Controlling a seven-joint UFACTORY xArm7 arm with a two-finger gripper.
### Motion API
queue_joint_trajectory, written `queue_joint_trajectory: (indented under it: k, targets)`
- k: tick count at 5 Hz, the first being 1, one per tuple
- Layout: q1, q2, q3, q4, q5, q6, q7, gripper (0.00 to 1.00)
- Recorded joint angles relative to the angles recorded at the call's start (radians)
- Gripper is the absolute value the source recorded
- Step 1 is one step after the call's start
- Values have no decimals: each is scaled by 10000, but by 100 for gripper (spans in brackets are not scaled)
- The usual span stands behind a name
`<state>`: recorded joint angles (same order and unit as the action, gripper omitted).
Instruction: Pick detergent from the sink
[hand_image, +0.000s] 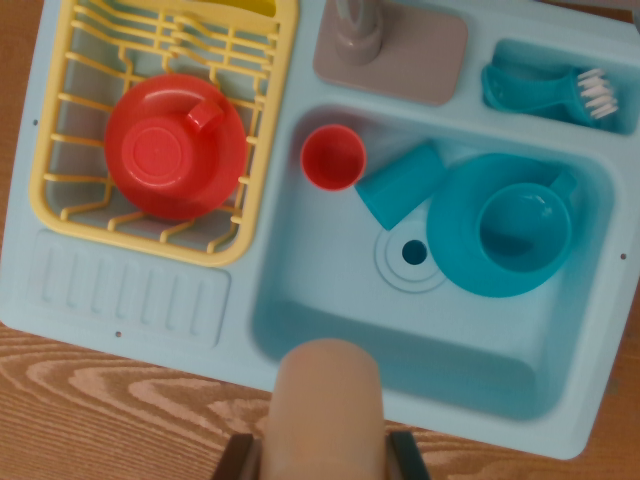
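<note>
A beige, rounded detergent bottle (328, 400) fills the bottom centre of the wrist view, blurred and close to the camera. My gripper (325, 458) is shut on it, with a dark finger showing on each side at the bottom edge. The bottle hangs over the near rim of the light blue toy sink (300, 300). Its lower part is hidden past the frame edge.
In the basin are a red cup (333, 157), a teal cup (400, 183) on its side, and a teal plate (455, 250) bearing a teal cup (522, 225). A yellow rack (60, 190) holds a red plate and cup (175, 147). Behind are a grey faucet (357, 30) and a teal brush (550, 90).
</note>
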<state>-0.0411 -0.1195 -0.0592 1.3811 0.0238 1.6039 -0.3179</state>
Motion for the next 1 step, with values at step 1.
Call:
queue_joint_trajectory:
  k: [1]
  targets:
    - [0,-3,0,8,0,11,0,100]
